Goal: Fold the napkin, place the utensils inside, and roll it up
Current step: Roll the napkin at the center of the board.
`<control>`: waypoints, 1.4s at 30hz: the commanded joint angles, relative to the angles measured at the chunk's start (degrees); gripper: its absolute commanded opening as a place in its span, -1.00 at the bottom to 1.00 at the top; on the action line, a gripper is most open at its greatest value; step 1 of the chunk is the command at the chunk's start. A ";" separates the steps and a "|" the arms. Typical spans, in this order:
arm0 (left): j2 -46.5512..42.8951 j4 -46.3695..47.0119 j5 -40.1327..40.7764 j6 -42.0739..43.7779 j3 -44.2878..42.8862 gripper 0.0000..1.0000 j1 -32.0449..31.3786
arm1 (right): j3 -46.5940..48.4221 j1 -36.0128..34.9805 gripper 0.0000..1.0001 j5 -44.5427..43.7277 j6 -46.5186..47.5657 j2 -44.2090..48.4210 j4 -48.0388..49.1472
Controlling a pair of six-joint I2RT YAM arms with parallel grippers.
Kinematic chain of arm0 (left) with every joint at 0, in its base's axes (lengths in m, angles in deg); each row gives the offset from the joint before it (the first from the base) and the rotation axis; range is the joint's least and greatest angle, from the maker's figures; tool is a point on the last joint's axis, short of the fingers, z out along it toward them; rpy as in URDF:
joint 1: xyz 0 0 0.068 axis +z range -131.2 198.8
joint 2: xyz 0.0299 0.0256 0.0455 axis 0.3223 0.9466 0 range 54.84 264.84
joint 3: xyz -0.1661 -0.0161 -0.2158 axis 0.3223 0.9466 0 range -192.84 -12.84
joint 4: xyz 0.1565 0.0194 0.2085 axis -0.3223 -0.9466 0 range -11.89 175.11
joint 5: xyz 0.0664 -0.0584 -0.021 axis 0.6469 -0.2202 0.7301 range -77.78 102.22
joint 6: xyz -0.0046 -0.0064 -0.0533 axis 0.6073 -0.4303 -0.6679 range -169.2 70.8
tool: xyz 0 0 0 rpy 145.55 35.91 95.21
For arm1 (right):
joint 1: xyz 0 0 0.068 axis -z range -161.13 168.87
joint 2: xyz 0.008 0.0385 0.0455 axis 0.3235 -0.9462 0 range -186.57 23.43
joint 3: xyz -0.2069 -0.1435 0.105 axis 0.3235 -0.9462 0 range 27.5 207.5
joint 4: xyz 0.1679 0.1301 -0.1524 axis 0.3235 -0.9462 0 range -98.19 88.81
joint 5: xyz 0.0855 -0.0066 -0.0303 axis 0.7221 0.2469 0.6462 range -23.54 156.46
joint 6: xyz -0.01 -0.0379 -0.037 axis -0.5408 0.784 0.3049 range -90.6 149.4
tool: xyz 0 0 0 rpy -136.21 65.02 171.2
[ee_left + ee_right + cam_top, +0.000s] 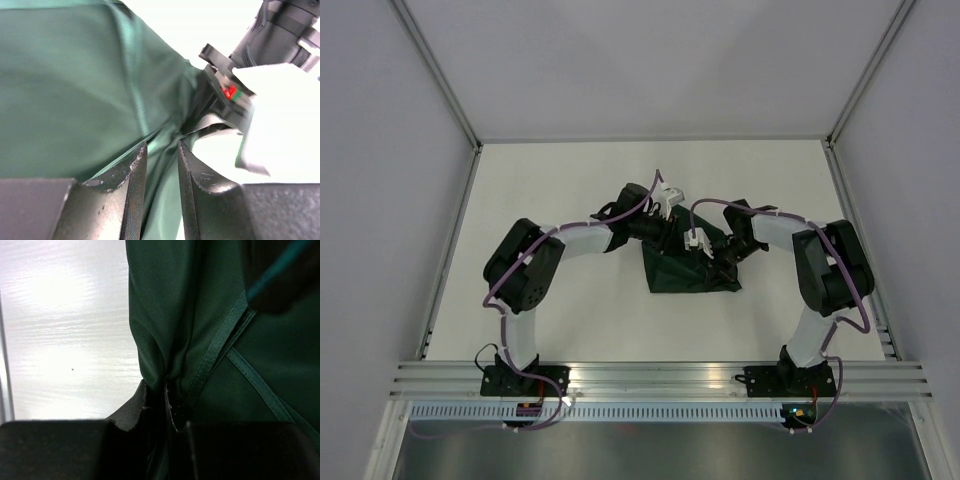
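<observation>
A green napkin [685,275] lies on the table [570,180] — a rumpled triangle, widest at its near edge. Both arms bend inward over it, the left gripper [672,240] and right gripper [717,262] near each other.

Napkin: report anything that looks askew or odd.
The napkin lies rumpled in a lopsided, roughly triangular heap instead of flat. The right fingers pinch a gathered fold of it, while the left fingers stand apart over the cloth. No utensils are visible.
</observation>
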 commanded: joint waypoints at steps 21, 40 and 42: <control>-22.40 21.69 43.04 29.90 27.41 -0.09 -17.58 | 29.18 0.85 -0.99 -0.04 -4.45 -31.17 -27.55; -9.30 26.88 39.88 50.57 25.04 0.15 -25.41 | 29.89 3.04 -0.99 0.40 -4.72 -34.70 -27.03; -8.15 26.79 39.70 52.24 24.95 0.15 -25.50 | 29.98 3.04 -0.99 0.40 -4.81 -34.70 -27.03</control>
